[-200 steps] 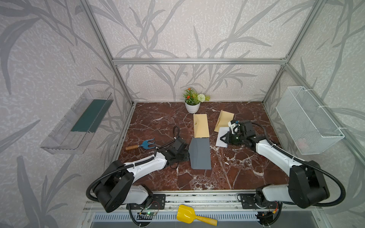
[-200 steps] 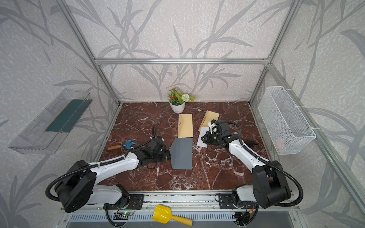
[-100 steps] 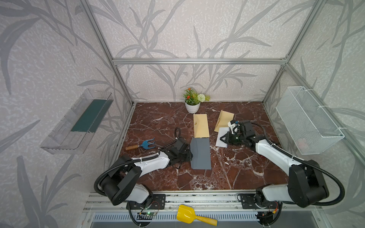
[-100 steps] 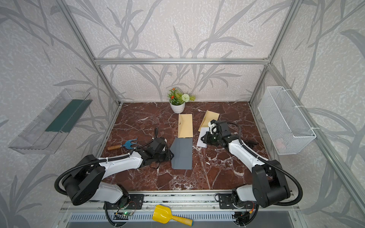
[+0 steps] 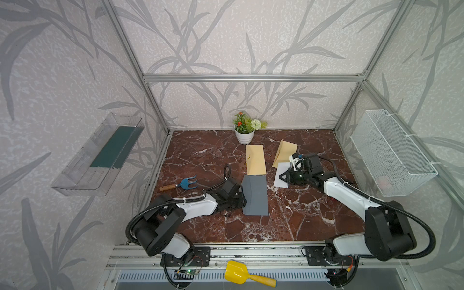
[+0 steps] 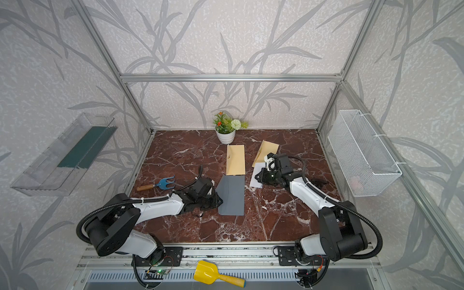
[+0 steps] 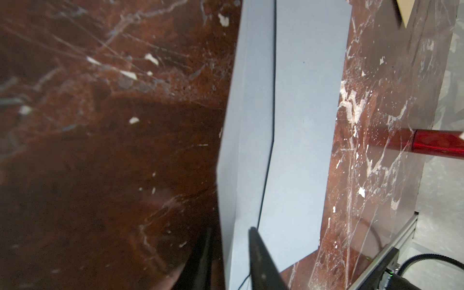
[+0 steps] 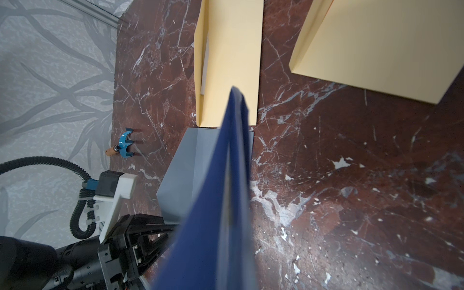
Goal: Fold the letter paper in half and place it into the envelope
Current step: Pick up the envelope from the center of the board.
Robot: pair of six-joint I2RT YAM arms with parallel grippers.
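Note:
A grey envelope (image 5: 254, 194) lies mid-table in both top views, with its long flap (image 7: 251, 100) raised along the left edge. My left gripper (image 5: 242, 200) is at that edge. In the left wrist view its fingers straddle the flap, narrowly open (image 7: 230, 229), and a gap still shows beside the paper. The folded letter paper (image 5: 278, 168) is held up off the table to the right of the envelope. My right gripper (image 5: 281, 177) holds it with black fingers (image 8: 231, 150) shut.
Two yellow envelopes (image 5: 255, 159) (image 5: 285, 153) lie behind the grey one. A flower pot (image 5: 244, 136) stands at the back and a blue hand rake (image 5: 184, 183) lies at the left. A wire basket (image 5: 391, 153) hangs on the right wall, and a clear shelf (image 5: 100, 153) on the left wall.
My left gripper has slid right up to the grey envelope's left edge, and its jaws have narrowed around the flap. The right arm has not moved.

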